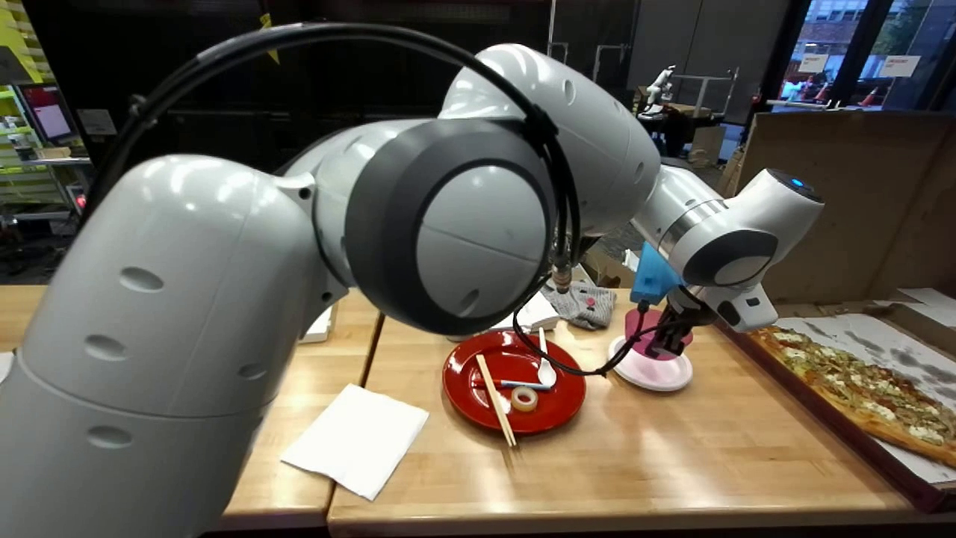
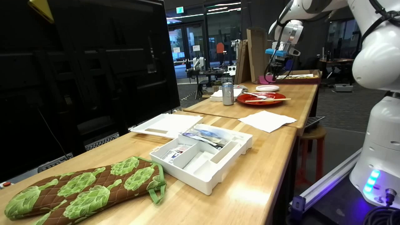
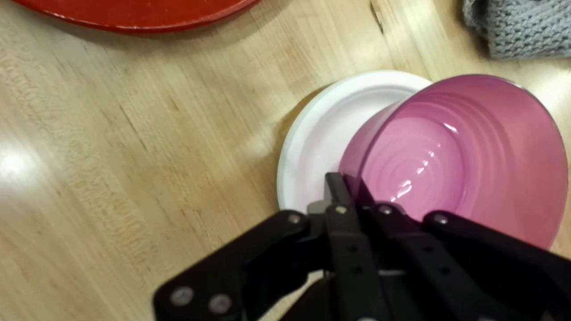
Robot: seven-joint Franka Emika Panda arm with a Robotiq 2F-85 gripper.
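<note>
A: What does the black gripper (image 3: 349, 185) have?

B: A cup! It is a big, round, pink see-through cup (image 3: 484, 147). The fingers (image 3: 335, 189) are pinched close together, with the thin side of the cup squeezed between them.

A: Where is the cup?

B: At the right of the wrist view, and we can look down into it. It covers part of a small, round white plate (image 3: 287, 165).

A: Does it touch that plate?

B: I can't tell.

A: What else is near?

B: A shiny, round red plate (image 3: 138, 13) peeks in at the upper left of the wrist view. A grey knitted cloth (image 3: 528, 29) is at the upper right. They lie on a light brown wooden table (image 3: 134, 178).

A: Is anything on the red plate?

B: Yes. In an exterior view I see pale wooden chopsticks (image 1: 495, 400) poking over its edge. There is a white spoon (image 1: 547, 373), a small tan tape roll (image 1: 524, 408) and a thin blue-and-white stick (image 1: 514, 384) too.

A: Any food?

B: A long pizza (image 1: 859, 385) with white blobs, in a flat cardboard box (image 1: 904, 478) at the right of an exterior view.

A: And at the lower left?

B: In an exterior view, a brown and green cloth oven mitt (image 2: 90, 187) is down there, just beside a white box (image 2: 187, 177) with little rooms inside.
</note>
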